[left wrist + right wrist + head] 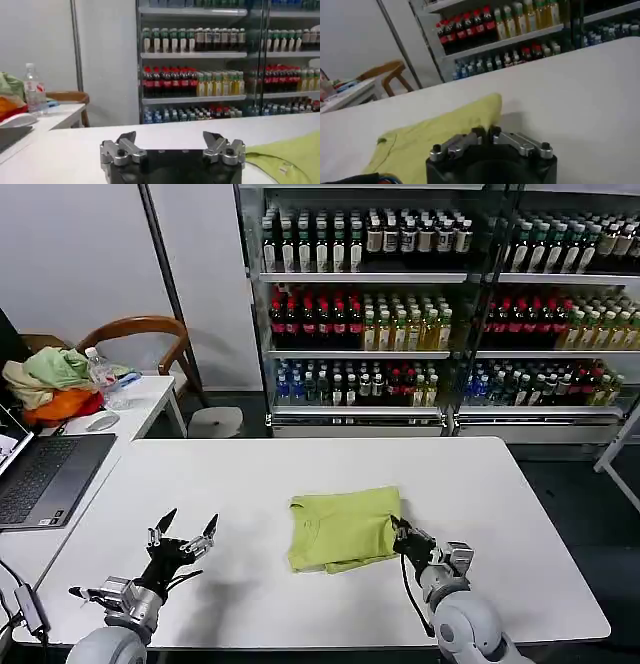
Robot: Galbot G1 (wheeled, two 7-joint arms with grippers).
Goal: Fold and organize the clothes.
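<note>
1. We count one T-shirt (344, 527), lime yellow-green and folded into a rough rectangle, plain face up. It lies on the white table (250, 484), directly ahead of the right gripper and well off to the right of the left gripper.
2. We count two grippers. The right gripper (403, 534) sits at the shirt's near right edge, fingers pressed together; in the right wrist view (489, 134) the tips meet right at the cloth's edge. We cannot tell whether any fabric is pinched between them.
3. The left gripper (183, 527) hovers over bare table, fingers spread wide and holding nothing; the left wrist view (172, 142) shows the same wide gap, with the shirt (287, 157) off to one side.
4. Beyond the left gripper, on the far left: one laptop (45, 474), one mouse (102, 421), one clear water bottle (103, 376), one bundle of pale green, cream and orange fabrics (52, 384), and one wooden chair (150, 334).
5. Behind the table stand shelves of bottled drinks (400, 314).
6. Nothing lies between either gripper and the shirt.
</note>
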